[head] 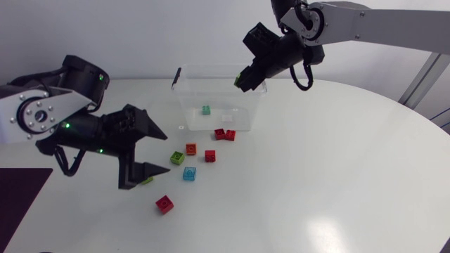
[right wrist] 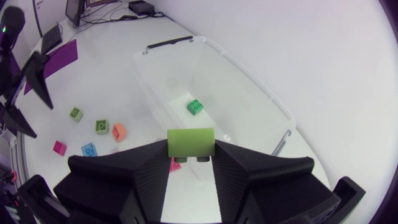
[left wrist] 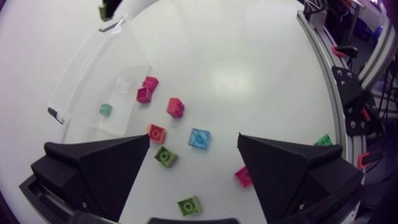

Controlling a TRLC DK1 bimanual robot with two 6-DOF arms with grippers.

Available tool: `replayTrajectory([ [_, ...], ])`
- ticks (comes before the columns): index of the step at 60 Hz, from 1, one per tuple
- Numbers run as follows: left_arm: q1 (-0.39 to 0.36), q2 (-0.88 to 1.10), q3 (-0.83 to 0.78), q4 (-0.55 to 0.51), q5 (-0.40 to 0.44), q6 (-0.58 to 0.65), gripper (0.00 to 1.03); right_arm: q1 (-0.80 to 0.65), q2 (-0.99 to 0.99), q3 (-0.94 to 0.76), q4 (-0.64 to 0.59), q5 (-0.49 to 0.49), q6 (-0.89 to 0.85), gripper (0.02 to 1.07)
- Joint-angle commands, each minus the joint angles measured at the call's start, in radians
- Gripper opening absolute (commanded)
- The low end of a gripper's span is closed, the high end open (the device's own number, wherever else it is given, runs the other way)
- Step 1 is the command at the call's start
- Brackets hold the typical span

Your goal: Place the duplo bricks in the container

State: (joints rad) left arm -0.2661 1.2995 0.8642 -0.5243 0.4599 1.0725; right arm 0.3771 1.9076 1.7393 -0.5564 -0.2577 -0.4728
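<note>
From above, the clear rectangular plastic container (head: 184, 105) stands at the table's far side, with a small teal-green brick (head: 206, 109) on its floor. The right gripper (head: 242, 79) hangs over the container's right end, pinching a lime-green brick (head: 239, 81). Just beside the near wall lie two red bricks (head: 225, 133) touching each other. Nearer are an orange brick (head: 191, 149), a single red brick (head: 210, 155), a second lime-green brick (head: 177, 157), a light-blue brick (head: 189, 173) and a pinkish-red brick (head: 164, 204). The left gripper (head: 167, 151) hovers beside them, fingers spread.

The left wrist view shows these loose studded bricks ahead of and between its wide-apart fingers, none touched.

In the right wrist view both fingers press on the lime-green brick from two sides, two studs showing toward the wrist. The container lies below, and four studs show on the teal-green brick.
</note>
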Motion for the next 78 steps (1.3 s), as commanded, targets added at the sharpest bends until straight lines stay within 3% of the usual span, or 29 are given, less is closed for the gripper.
replayTrajectory([
  [1, -0.012, -0.062, -0.085, -0.009, 0.013, 0.058, 0.99, -0.017, 0.047, 0.071, 0.009, 0.005, 0.030, 0.31],
  [22, -0.101, -0.132, -0.275, -0.034, 0.011, 0.116, 0.99, -0.049, 0.252, 0.263, 0.023, 0.028, 0.071, 0.36],
  [23, -0.104, -0.132, -0.280, -0.034, 0.011, 0.118, 0.99, -0.049, 0.258, 0.269, 0.023, 0.028, 0.071, 0.39],
  [27, -0.139, -0.132, -0.314, -0.032, 0.011, 0.133, 0.99, -0.055, 0.295, 0.301, 0.016, 0.031, 0.074, 0.69],
  [28, -0.148, -0.132, -0.324, -0.032, 0.011, 0.142, 0.99, -0.058, 0.307, 0.312, 0.013, 0.031, 0.076, 0.85],
  [33, -0.179, -0.126, -0.344, -0.028, 0.011, 0.158, 0.99, -0.064, 0.311, 0.313, 0.009, 0.031, 0.077, 1.00],
  [50, -0.297, -0.091, -0.389, -0.032, -0.004, 0.236, 0.96, -0.078, 0.154, 0.203, -0.014, -0.002, 0.056, 1.02],
  [78, -0.461, 0.050, -0.350, -0.097, -0.044, 0.340, 0.92, -0.067, -0.170, -0.224, 0.023, -0.043, 0.016, 1.02],
])
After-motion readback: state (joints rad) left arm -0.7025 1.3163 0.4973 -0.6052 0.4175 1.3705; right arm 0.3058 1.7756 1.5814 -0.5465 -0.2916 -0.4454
